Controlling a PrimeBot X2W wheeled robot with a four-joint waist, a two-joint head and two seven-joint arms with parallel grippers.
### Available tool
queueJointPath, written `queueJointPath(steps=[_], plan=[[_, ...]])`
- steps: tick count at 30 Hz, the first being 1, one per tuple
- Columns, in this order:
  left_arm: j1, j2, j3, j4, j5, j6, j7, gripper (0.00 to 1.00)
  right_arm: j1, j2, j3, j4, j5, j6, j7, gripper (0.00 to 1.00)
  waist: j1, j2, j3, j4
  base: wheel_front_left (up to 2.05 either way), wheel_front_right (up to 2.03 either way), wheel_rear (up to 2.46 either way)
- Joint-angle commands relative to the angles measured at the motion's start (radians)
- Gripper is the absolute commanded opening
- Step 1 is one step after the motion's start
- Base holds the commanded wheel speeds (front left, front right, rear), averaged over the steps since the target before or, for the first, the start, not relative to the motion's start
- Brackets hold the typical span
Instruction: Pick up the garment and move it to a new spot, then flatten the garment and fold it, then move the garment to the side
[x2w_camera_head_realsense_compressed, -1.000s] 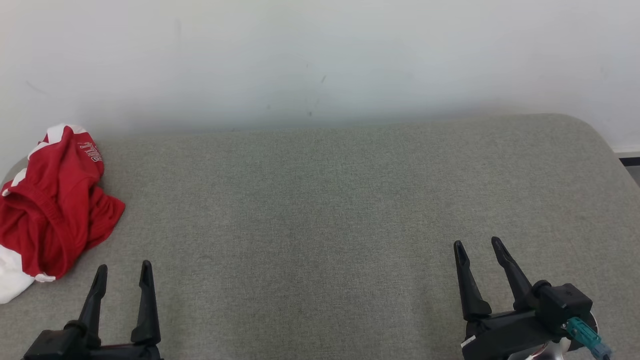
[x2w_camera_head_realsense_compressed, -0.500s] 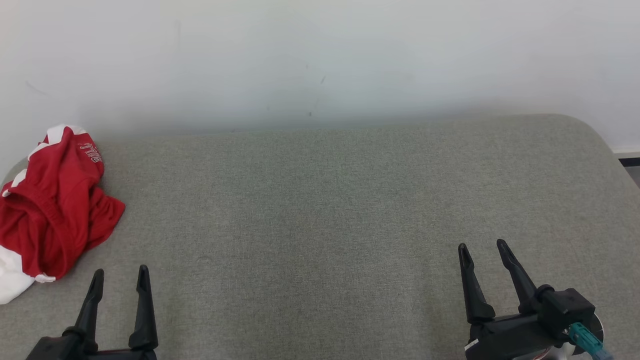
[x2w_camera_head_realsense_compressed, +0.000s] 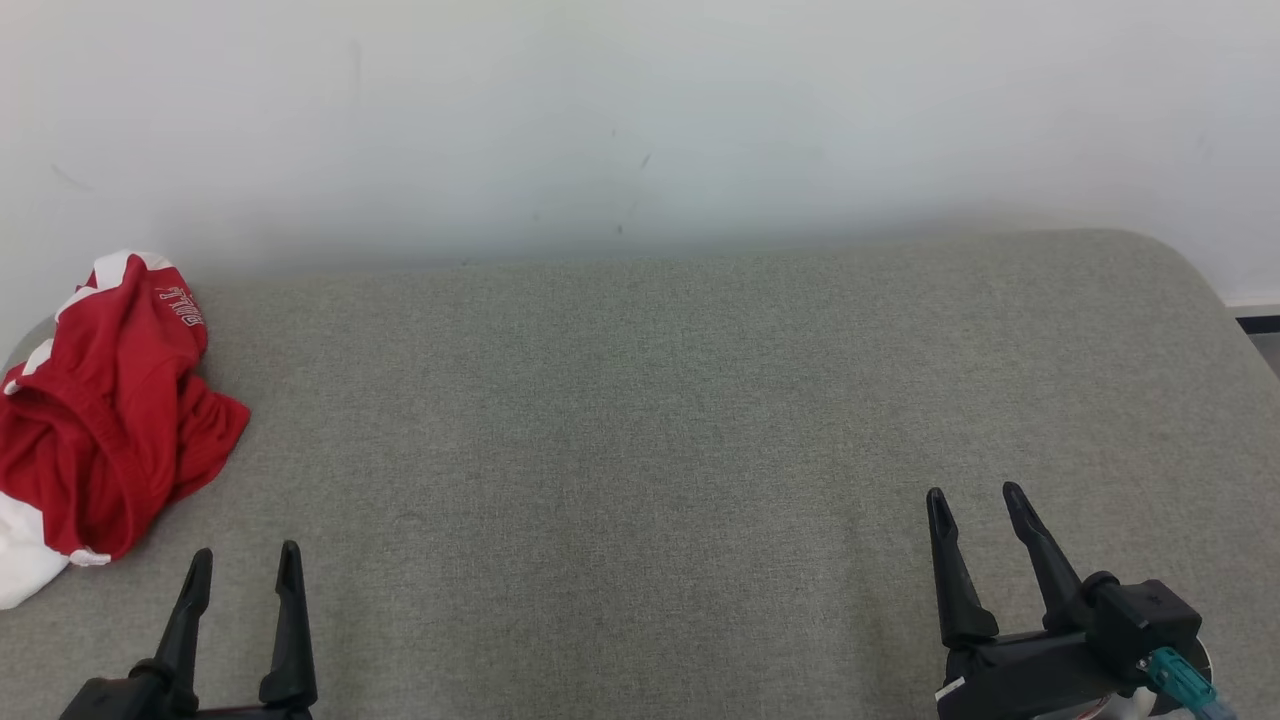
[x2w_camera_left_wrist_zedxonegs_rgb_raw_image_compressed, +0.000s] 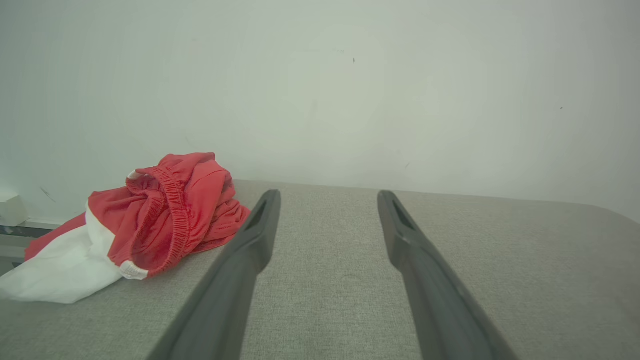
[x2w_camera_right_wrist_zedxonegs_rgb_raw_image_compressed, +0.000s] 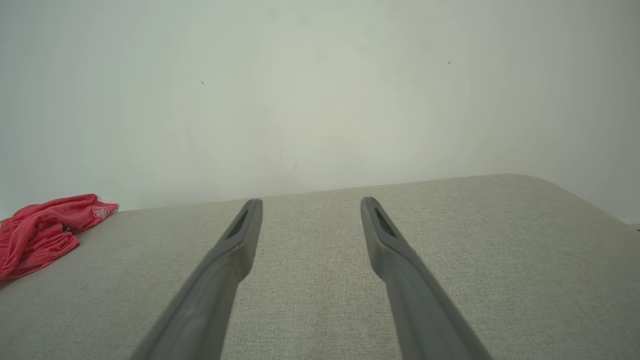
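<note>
**Desk:** What do your feeds show, biggest thing first?

**Me:** A pale wall (x2w_camera_head_realsense_compressed: 640, 120) runs across the back. Below it I have a grey, fabric-covered surface (x2w_camera_head_realsense_compressed: 640, 400) with a rounded far-right corner.

**Desk:** Where is the garment?

**Me:** The garment (x2w_camera_head_realsense_compressed: 110, 410) is red and white, crumpled in a heap at the far-left edge of the surface, close to the wall. On my left wrist view its gathered elastic waistband (x2w_camera_left_wrist_zedxonegs_rgb_raw_image_compressed: 170, 210) faces the camera, and the white part lies on the heap's near side.

**Desk:** And the arms?

**Me:** I see 2, both low at the near edge. The left end effector (x2w_camera_head_realsense_compressed: 247, 550) has its fingers spread with nothing between them. It sits near the garment, to its right, and is not touching it. The right end effector (x2w_camera_head_realsense_compressed: 973, 490) is spread and empty too, well apart from the heap (the whole width of the surface lies between). A small teal connector (x2w_camera_head_realsense_compressed: 1175, 680) sticks out at its wrist.
</note>
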Motion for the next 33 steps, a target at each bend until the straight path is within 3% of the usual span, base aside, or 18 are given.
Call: queueJointPath(steps=[1,18,26,33], plan=[[0.001,0.003,0.001,0.002,-0.001,0.002,0.0,1.0,0.01,0.003,-0.001,0.001,0.01,-0.002,-0.003,1.0,0.0001,-0.0001,0.0,0.0,0.0,0.0,0.0],[-0.01,0.014,-0.01,0.018,-0.014,0.014,0.011,1.0,0.01,0.005,0.005,0.01,0.024,-0.002,-0.003,1.0,0.0001,-0.0001,0.0,0.019,0.0,0.0,0.0],[-0.006,0.026,-0.006,0.024,-0.017,0.025,0.018,1.0,0.016,0.003,0.019,0.017,0.032,-0.002,-0.002,1.0,0.0001,-0.0001,-0.006,0.089,0.0,0.0,0.0],[0.005,0.03,-0.005,0.023,-0.023,0.033,0.023,1.0,0.02,0.003,0.029,0.024,0.038,-0.002,-0.003,1.0,0.0001,-0.0001,-0.006,0.19,0.0,0.0,0.0]])
